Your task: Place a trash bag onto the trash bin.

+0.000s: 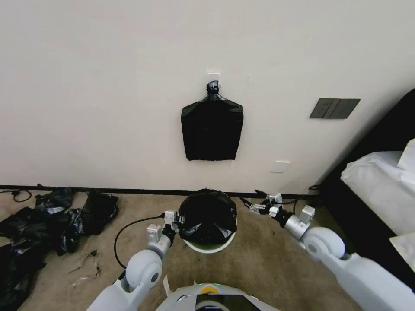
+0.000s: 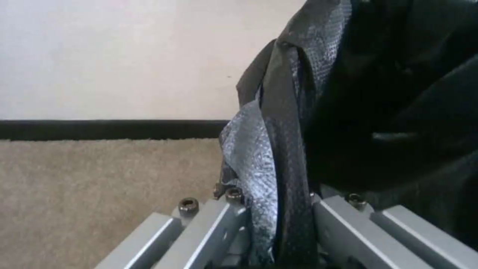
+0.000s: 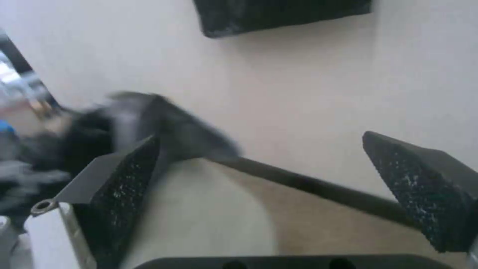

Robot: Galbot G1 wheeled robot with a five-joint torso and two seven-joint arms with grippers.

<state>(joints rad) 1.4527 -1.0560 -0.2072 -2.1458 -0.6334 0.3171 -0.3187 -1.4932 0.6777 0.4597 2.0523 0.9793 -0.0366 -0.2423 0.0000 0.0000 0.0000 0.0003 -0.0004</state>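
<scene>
The trash bag (image 1: 207,216) is draped over the trash bin (image 1: 210,247) on the carpet by the wall. The left gripper (image 1: 175,220) has its jaws clamped on a fold of the bag's edge; the right gripper (image 1: 256,207) sits just beside the bin with its jaws apart. The film looks light, limp and slippery, best pinched at the hem where it bunches. No writing is readable anywhere.

trash bag (image 1: 207,214) is glossy black with grey shine on the wrinkles, trash bin (image 1: 210,247) plain white. Carpet (image 1: 259,263) is tan, wall (image 1: 108,86) off-white with a black baseboard (image 1: 129,190)
</scene>
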